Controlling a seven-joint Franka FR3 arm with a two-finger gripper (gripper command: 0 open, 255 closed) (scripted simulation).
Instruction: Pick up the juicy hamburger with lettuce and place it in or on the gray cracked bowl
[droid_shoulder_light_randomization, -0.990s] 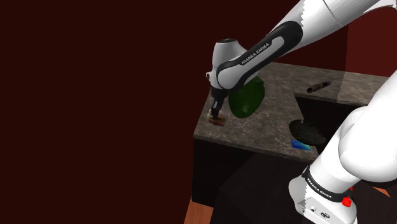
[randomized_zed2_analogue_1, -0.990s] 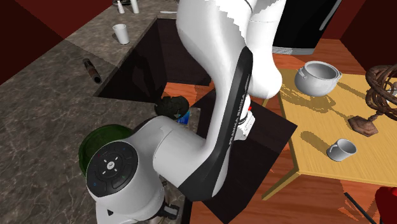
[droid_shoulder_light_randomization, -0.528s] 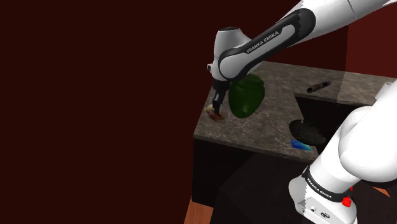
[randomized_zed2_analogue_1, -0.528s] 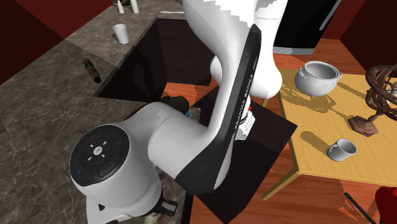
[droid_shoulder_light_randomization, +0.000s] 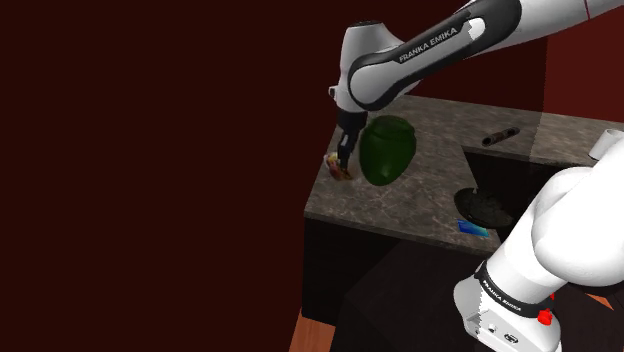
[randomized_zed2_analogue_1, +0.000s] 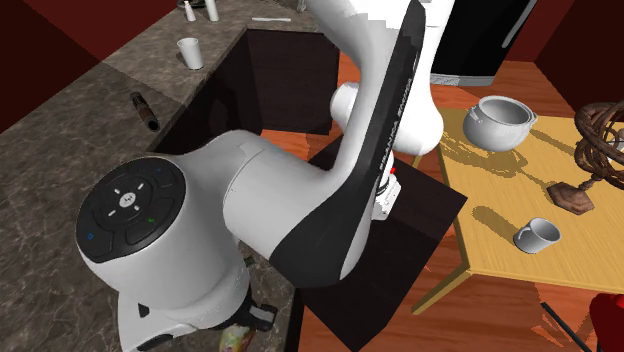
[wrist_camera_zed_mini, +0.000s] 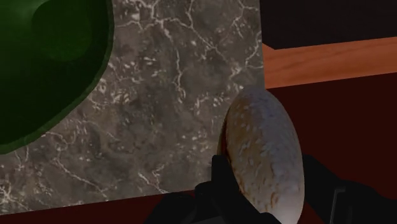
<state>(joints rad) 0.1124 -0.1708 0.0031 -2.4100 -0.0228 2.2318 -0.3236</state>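
Shoulder view: the gripper (droid_shoulder_light_randomization: 342, 160) pinches the hamburger (droid_shoulder_light_randomization: 336, 168) at the green vase's (droid_shoulder_light_randomization: 386, 148) 8 o'clock, near the marbled desk's (droid_shoulder_light_randomization: 400, 205) corner.

Second exterior view: the arm (randomized_zed2_analogue_1: 260, 190) looms large, and a white mug (randomized_zed2_analogue_1: 189, 52) stands at 11 o'clock.

Wrist view: both fingers (wrist_camera_zed_mini: 219, 178) clasp the hamburger's bun, with the vase apart on the desk.

Dark marbled tabletop (randomized_zed2_analogue_1: 60, 160) carries a white mug (randomized_zed2_analogue_1: 189, 52) and a dark tube (randomized_zed2_analogue_1: 145, 110), well apart. Wooden table (randomized_zed2_analogue_1: 585, 255) holds grey pot (randomized_zed2_analogue_1: 499, 122), white cup (randomized_zed2_analogue_1: 537, 235), brown lump (randomized_zed2_analogue_1: 573, 197).
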